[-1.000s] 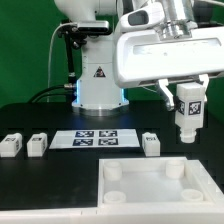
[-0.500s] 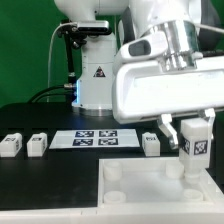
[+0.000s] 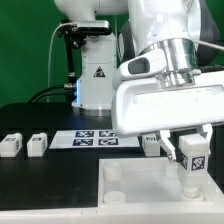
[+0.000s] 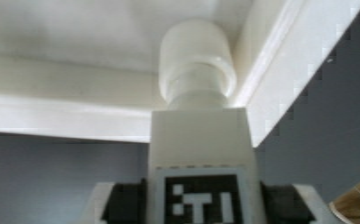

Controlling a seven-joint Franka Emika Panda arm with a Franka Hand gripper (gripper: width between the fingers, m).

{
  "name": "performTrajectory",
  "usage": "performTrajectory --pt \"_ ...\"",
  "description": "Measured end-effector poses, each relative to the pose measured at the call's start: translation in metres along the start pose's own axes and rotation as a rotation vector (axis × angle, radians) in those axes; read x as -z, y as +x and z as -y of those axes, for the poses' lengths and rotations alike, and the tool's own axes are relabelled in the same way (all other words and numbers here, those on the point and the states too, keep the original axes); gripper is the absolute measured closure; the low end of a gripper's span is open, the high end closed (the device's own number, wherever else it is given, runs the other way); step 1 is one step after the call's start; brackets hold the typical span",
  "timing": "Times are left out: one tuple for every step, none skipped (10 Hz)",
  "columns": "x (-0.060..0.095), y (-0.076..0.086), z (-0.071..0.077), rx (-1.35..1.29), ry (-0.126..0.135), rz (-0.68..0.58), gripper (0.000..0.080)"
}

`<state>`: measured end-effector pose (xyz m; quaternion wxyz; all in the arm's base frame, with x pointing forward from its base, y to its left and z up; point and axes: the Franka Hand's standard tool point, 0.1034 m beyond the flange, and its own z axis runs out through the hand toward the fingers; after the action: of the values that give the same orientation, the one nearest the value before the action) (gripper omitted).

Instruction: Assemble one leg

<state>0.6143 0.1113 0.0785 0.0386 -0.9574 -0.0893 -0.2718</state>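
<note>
My gripper is shut on a leg, a small white block with a black-and-white tag, held upright. The leg's lower end is down at the large white square panel, over the round socket at its near corner on the exterior view's right. In the wrist view the tagged leg sits between my fingers and its end meets a round white socket. Three more legs lie on the table: two on the exterior view's left and one partly behind my gripper.
The marker board lies flat behind the panel. The robot base stands at the back. The panel's other round sockets are bare. The white gripper body hides the table's far part on the exterior view's right.
My gripper has come down and slightly forward with the leg, from above the table to the panel's near corner socket on the exterior view's right.
</note>
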Motion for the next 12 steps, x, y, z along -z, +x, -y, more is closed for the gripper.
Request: performTrajectory --pt "-0.0025 -0.0034 0.0018 0.0 0.003 0.005 0.0509" --pt "-0.0038 -0.0061 0.0028 0.001 0.004 0.01 0.0509" --pt "-0.0053 -0.0078 0.0026 0.0 0.003 0.009 0.0509" --pt "-0.0062 -0.0093 0.0026 0.0 0.003 0.006 0.0509" --pt "-0.0086 -0.0114 0.0027 0.0 0.002 -0.001 0.0509" --pt "-0.009 -0.011 0.0033 -0.003 -0.001 -0.02 0.0509" --pt "-0.0089 -0.0112 0.0031 -0.009 -0.004 -0.023 0.0509" --pt "-0.009 -0.011 0.0028 -0.008 -0.004 -0.022 0.05" --pt "-0.009 -0.0111 0.0028 -0.008 -0.004 -0.022 0.05" --pt "-0.009 -0.0111 0.0028 -0.008 -0.004 -0.022 0.0325" --pt "-0.009 -0.0111 0.0028 -0.007 -0.004 -0.022 0.019" --pt "-0.009 -0.0111 0.0028 -0.007 -0.004 -0.022 0.019"
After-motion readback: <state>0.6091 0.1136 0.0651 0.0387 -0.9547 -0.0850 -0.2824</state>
